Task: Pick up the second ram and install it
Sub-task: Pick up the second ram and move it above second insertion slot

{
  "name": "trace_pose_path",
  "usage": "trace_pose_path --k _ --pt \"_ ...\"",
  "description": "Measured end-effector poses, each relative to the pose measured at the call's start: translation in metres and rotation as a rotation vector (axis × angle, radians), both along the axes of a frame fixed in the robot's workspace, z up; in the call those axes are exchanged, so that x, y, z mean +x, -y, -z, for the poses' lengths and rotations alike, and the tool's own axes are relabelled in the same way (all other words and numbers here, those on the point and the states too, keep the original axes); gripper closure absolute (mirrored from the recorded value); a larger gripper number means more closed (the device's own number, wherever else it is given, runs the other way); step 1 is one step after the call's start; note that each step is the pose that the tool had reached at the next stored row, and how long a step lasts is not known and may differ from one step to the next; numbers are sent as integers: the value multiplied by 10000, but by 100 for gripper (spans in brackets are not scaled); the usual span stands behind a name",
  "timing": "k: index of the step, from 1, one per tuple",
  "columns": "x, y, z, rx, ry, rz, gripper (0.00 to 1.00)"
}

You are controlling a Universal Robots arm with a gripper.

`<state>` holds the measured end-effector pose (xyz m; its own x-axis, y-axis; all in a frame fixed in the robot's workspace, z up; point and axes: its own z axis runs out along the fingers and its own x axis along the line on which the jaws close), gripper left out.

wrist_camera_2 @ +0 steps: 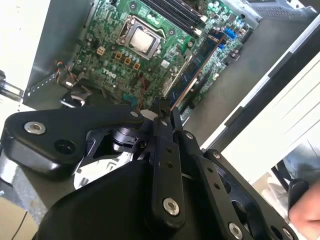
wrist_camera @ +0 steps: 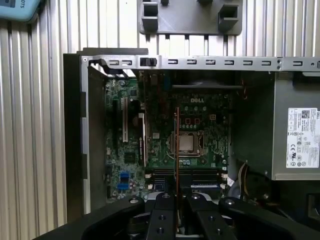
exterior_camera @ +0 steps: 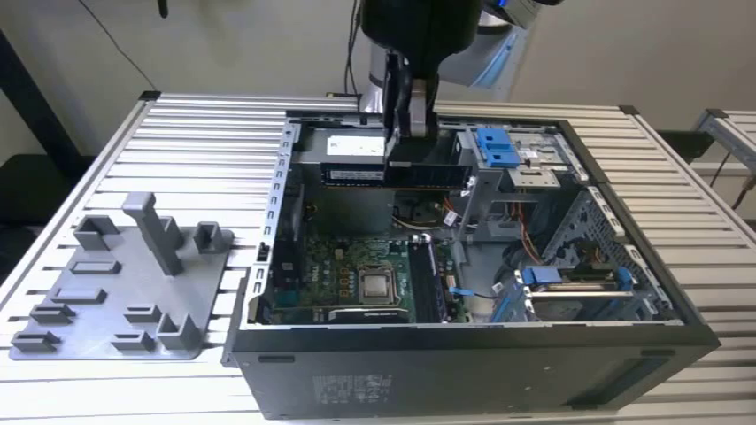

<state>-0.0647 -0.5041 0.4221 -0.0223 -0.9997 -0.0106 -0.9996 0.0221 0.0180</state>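
The second ram [exterior_camera: 390, 174], a long dark board with a white label, hangs level above the open computer case [exterior_camera: 473, 363], over the motherboard. My gripper [exterior_camera: 410, 161] is shut on its top edge near the middle. In the first wrist view the ram [wrist_camera_2: 196, 67] [wrist_camera: 176, 145] shows edge-on, sticking out from between the fingers of my gripper [wrist_camera_2: 164, 112] [wrist_camera: 176, 196]. Below it lies the green motherboard [wrist_camera: 200, 130] with its black memory slots [wrist_camera: 185, 176] [exterior_camera: 426, 283] beside the processor [exterior_camera: 378, 285].
A grey fixture tray [exterior_camera: 119, 292] with upright posts stands on the slatted table at the exterior view's left. Blue drive clips [exterior_camera: 497, 146] and a drive cage [exterior_camera: 579, 283] fill the case's right side. A person's hand [wrist_camera_2: 306, 215] shows beside the table.
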Motion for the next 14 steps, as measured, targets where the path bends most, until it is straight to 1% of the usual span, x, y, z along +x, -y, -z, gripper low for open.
trace_pose_path --k 7,14 --pt "122 0 0 0 0 0 86" --pt "225 0 0 0 0 -1 86"
